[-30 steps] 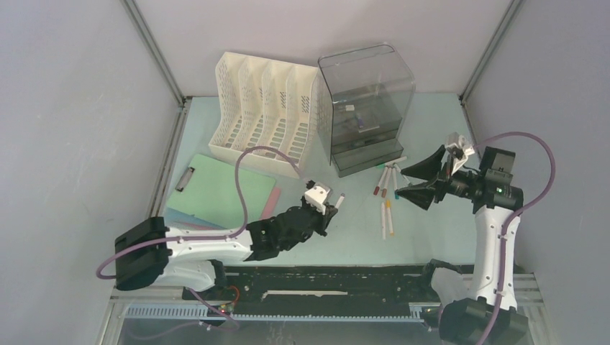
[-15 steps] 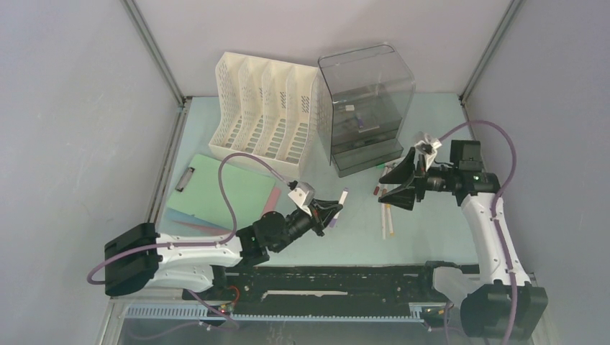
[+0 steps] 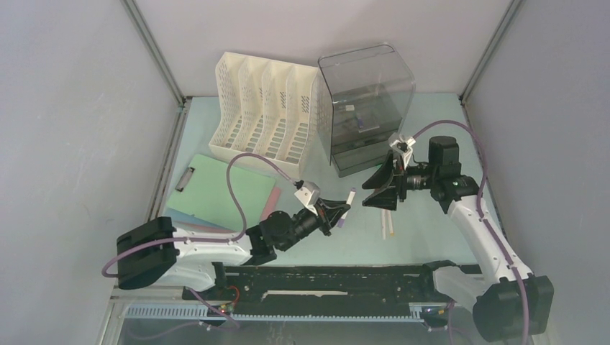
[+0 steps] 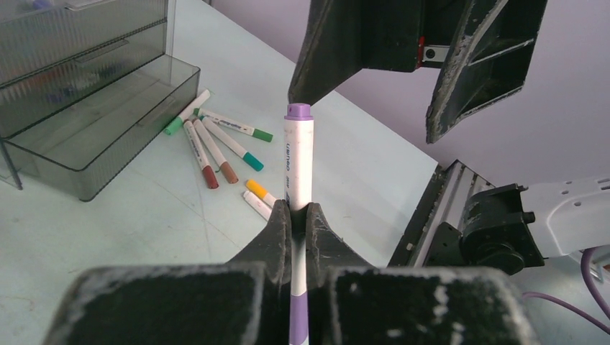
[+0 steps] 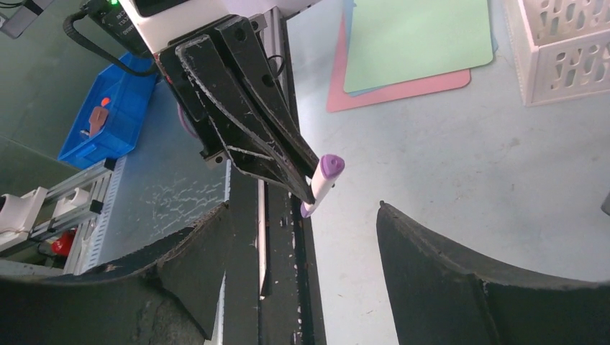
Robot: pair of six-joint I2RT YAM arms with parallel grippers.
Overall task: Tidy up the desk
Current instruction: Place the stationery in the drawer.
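The purple-capped marker [image 4: 298,154] is partly hidden where it is clamped by the left gripper [image 4: 298,215], and its print cannot be read. The grey drawer unit [image 4: 79,108] is cut off by 2 edges. The loose markers [image 3: 387,224] are partly covered by the right gripper [image 3: 368,195] in the top view.

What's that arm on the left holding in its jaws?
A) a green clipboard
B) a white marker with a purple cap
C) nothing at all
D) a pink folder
B: the jaws of the left arm are shut on a white marker with a purple cap, seen close up in the left wrist view.
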